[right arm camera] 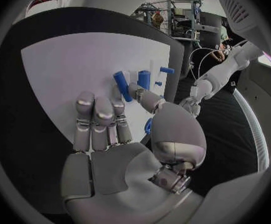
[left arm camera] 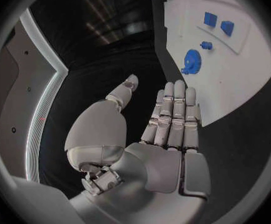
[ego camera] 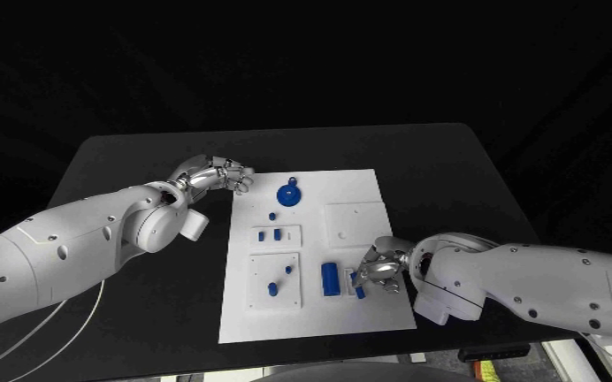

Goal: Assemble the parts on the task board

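Black table (ego camera: 141, 156) sits in front of me, with dark all around it, and the white task board (ego camera: 357, 316) lies flat in the middle. Closest to me is my right hand (ego camera: 380, 270). It hovers over the near right part of the board, just by a blue bar (ego camera: 331, 278) that lies flat there. From my right wrist I see my fingers (right arm camera: 97, 119) bent and close together over the white board, and my thumb reaches out to the side toward the blue bar (right arm camera: 121, 79). A small blue bit peeks out beside my thumb, and I am holding it. A bit to the left, two small blue parts (ego camera: 273, 289) sit on a raised white square. Farther out, two more little blue pieces (ego camera: 271, 234) stand in another white square. Beyond those is a round blue gear (ego camera: 291, 194) near the far edge of the board. My left hand (ego camera: 214, 174) is by the far left corner of the board, over the black table, not touching the board. From my left wrist I see its fingers (left arm camera: 174, 114) straight and side by side, thumb out, and nothing in it. The blue gear (left arm camera: 191, 60) lies on the board a little past my fingertips.
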{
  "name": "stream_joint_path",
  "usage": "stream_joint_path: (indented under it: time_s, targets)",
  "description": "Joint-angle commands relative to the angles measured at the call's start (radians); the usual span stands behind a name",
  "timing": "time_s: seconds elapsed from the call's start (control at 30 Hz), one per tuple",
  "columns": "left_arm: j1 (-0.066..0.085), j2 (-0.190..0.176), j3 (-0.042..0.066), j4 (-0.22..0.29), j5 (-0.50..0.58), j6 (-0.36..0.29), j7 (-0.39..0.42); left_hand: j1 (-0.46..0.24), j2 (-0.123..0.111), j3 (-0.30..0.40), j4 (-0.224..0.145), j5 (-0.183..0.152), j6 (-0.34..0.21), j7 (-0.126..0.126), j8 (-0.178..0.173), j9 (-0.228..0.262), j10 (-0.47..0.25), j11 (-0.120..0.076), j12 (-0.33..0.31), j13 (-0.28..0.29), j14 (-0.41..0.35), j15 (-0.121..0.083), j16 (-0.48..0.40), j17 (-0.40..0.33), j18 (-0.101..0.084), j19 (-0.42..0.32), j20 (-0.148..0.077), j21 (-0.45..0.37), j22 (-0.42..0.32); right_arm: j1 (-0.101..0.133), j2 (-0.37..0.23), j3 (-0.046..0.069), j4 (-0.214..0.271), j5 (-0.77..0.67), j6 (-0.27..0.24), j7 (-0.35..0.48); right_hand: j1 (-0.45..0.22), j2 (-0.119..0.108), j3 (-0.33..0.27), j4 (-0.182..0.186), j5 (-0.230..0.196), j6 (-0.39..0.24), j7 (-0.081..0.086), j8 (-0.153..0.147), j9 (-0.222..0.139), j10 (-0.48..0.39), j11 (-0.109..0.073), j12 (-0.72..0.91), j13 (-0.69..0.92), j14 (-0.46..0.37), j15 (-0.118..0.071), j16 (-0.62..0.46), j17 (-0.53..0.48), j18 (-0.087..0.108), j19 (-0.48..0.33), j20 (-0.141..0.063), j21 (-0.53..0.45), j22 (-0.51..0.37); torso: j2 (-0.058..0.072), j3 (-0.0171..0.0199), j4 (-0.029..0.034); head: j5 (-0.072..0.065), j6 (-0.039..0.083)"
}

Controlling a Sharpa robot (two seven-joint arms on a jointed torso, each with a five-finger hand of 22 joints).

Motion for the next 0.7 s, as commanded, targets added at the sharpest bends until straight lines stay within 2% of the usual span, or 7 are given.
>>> stream_joint_path:
  time_s: [0.03, 0.37, 0.5, 0.7]
  targets:
    - [0.000, 0.001, 0.000, 0.002, 0.001, 0.014, 0.004, 0.004, 0.008, -0.005, 0.001, -0.003, -0.006, -0.003, 0.004, -0.001, -0.005, -0.003, -0.001, -0.001, 0.003, 0.002, -0.005, 0.001, 0.021, 0.000, 0.007, -0.005, 0.001, 0.003, -0.001, 0.003, 0.007, -0.006, 0.003, 0.016, 0.000, 0.007, 0.007, 0.000, -0.002, 0.014, 0.006, 0.004, 0.002, 0.007, -0.001, -0.005, 0.002, 0.005, -0.001, -0.004, 0.001, 0.038, 0.000, 0.007, 0.006, 0.018, 0.000, -0.0004, 0.0001, 0.002, 0.001]
    - [0.000, 0.001, 0.000, 0.002, 0.001, 0.014, 0.004, 0.004, 0.008, -0.005, 0.001, -0.003, -0.006, -0.003, 0.004, -0.001, -0.005, -0.002, -0.001, -0.002, 0.004, 0.002, -0.005, 0.002, 0.020, 0.000, 0.007, -0.006, 0.002, 0.015, -0.003, 0.011, 0.009, 0.005, 0.009, 0.010, -0.018, 0.004, 0.002, 0.004, -0.002, 0.019, 0.005, 0.006, 0.003, 0.012, -0.002, -0.004, 0.005, 0.006, -0.002, -0.004, 0.002, 0.038, 0.003, 0.008, 0.008, 0.018, 0.000, -0.0006, 0.0004, 0.002, 0.002]
    - [0.000, 0.000, 0.000, 0.003, 0.001, 0.015, 0.003, 0.003, 0.008, -0.005, 0.001, -0.003, -0.006, -0.003, 0.005, -0.001, -0.005, -0.002, -0.001, -0.002, 0.004, 0.002, -0.006, 0.002, 0.020, 0.000, 0.007, -0.006, 0.002, 0.016, 0.000, 0.011, 0.004, 0.005, 0.029, 0.001, -0.038, -0.001, -0.002, 0.018, -0.043, 0.021, 0.004, 0.005, 0.002, 0.014, -0.003, -0.006, 0.008, 0.007, -0.003, -0.005, 0.002, 0.038, 0.005, 0.008, 0.007, 0.017, 0.000, -0.0006, 0.0002, 0.003, 0.002]
    - [0.000, 0.000, 0.000, 0.003, -0.001, 0.016, 0.001, 0.003, 0.008, -0.006, 0.001, -0.003, -0.006, -0.003, 0.005, -0.001, -0.005, -0.002, -0.001, -0.002, 0.004, 0.002, -0.006, 0.003, 0.020, 0.000, 0.007, -0.006, 0.002, 0.016, 0.002, 0.011, 0.001, -0.009, 0.060, -0.022, -0.059, -0.019, -0.013, 0.029, -0.061, 0.023, 0.004, 0.004, 0.001, 0.018, -0.004, -0.006, 0.013, 0.008, -0.003, -0.005, 0.002, 0.038, 0.006, 0.007, 0.007, 0.017, 0.000, -0.0006, -0.0001, 0.004, 0.001]
